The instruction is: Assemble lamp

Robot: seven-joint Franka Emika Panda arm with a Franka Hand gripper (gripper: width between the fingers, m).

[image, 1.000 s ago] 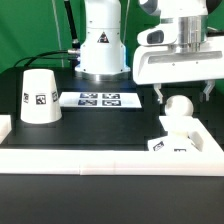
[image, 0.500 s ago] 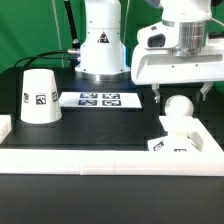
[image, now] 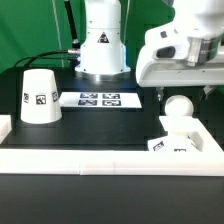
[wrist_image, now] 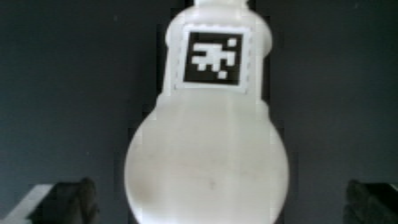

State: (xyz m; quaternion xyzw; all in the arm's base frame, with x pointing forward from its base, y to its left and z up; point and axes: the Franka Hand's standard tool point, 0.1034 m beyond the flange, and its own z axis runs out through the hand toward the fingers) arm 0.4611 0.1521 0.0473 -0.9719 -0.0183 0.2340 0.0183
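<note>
**Open gripper [image: 183,93] over the bulb lying on its side, at the exterior view's right.**
The jaws stand wide apart and grasp nothing. In the wrist view the dark fingertips [wrist_image: 64,200] flank the bulb's white body without touching it, and a square tag [wrist_image: 217,57] shows on the bulb's narrow part. In the exterior view the fingertips hang roughly level with the ball top. The bulb lies on the table by the flat square base [image: 190,142], which lies against the white rail [image: 90,160] edging the black table [image: 100,128]. The shade [image: 40,97] rests wide end down, well apart at the exterior view's left. The marker board [image: 98,99] lies between the shade and the gripper, before the robot pedestal [image: 103,45].
</note>
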